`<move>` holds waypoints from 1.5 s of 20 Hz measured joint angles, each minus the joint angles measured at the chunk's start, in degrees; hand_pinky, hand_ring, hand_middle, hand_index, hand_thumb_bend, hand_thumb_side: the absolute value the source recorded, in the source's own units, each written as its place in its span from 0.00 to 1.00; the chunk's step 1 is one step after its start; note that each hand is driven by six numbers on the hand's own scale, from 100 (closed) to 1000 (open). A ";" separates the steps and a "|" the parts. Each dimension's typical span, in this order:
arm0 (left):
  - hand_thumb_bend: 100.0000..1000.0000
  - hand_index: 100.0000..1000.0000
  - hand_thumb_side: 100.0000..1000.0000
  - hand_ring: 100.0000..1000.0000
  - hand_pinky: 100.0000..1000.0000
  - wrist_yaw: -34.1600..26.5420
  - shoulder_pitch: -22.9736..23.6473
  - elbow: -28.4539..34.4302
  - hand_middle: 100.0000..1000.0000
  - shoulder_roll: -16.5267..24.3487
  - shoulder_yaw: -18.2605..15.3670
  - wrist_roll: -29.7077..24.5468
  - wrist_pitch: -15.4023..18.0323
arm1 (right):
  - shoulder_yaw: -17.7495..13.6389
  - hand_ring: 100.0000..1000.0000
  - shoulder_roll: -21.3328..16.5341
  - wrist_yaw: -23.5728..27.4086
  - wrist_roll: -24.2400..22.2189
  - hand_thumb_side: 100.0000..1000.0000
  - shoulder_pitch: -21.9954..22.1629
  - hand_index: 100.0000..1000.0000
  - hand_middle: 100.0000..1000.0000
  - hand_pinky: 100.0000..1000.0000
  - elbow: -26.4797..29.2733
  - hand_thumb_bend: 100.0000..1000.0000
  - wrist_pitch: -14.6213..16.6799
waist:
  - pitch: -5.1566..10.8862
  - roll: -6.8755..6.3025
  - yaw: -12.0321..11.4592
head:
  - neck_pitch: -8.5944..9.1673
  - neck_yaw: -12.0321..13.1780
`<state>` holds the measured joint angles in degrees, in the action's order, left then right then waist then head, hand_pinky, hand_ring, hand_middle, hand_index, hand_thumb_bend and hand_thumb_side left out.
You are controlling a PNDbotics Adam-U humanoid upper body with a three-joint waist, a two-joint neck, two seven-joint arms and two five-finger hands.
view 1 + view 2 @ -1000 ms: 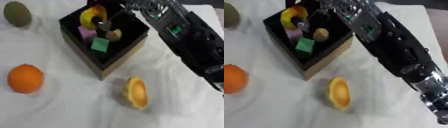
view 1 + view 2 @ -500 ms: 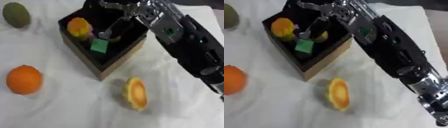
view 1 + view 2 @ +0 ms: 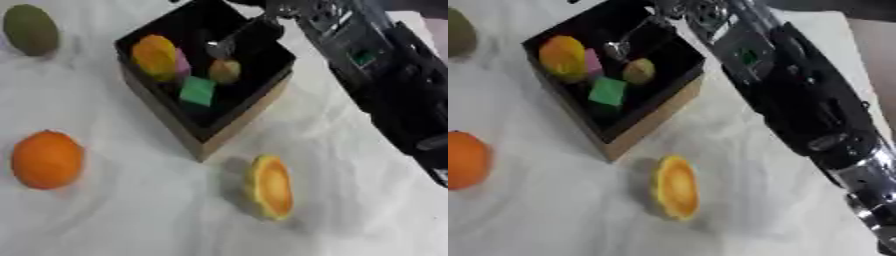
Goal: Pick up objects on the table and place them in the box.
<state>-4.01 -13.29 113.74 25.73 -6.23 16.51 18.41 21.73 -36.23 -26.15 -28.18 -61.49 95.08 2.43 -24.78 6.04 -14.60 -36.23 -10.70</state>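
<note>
Part of the task can be judged done: inside the black-lined box (image 3: 206, 145), which stands on the counter with tan outer walls, four small things are seen lying — an orange-yellow rounded piece (image 3: 154, 56) with a pink piece (image 3: 182, 62) touching its right side, a small yellowish-brown ball (image 3: 225, 71), and a green cube (image 3: 198, 91) nearer the front corner. The right hand (image 3: 636, 37) is reached in from the upper right over the box's far side, its fingers (image 3: 222, 46) hanging above the contents; no object is seen in them, but whether they are straight or curled cannot be told, as the hand is blurred against the dark lining. The left hand is shown in neither view. Three things are left outside the box: an orange (image 3: 46, 159) near the left edge, a dull green fruit (image 3: 30, 29) at the upper left corner, and a yellow-orange half fruit (image 3: 269, 186) lying on its side just in front of the box. By that count, roughly half of the work is judged to remain. The counter (image 3: 122, 220) is covered by a white, slightly wrinkled cloth; beyond its right edge a strip of brownish surface (image 3: 877, 70) is seen, and nothing more of the room can be made out.
</note>
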 measured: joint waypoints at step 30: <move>0.00 0.78 0.41 0.73 0.85 0.28 1.73 0.00 0.71 -0.61 -0.35 0.62 -0.55 | 4.00 0.94 -17.08 1.05 4.57 0.20 28.80 0.84 0.80 0.89 18.66 0.00 16.58 | 1.05 -0.76 2.13 | -1.08 3.94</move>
<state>-3.73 -11.56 113.74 25.13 -6.58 17.14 17.85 25.74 -53.30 -25.10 -23.61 -32.69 113.74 19.01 -23.73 5.29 -12.46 -37.32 -6.76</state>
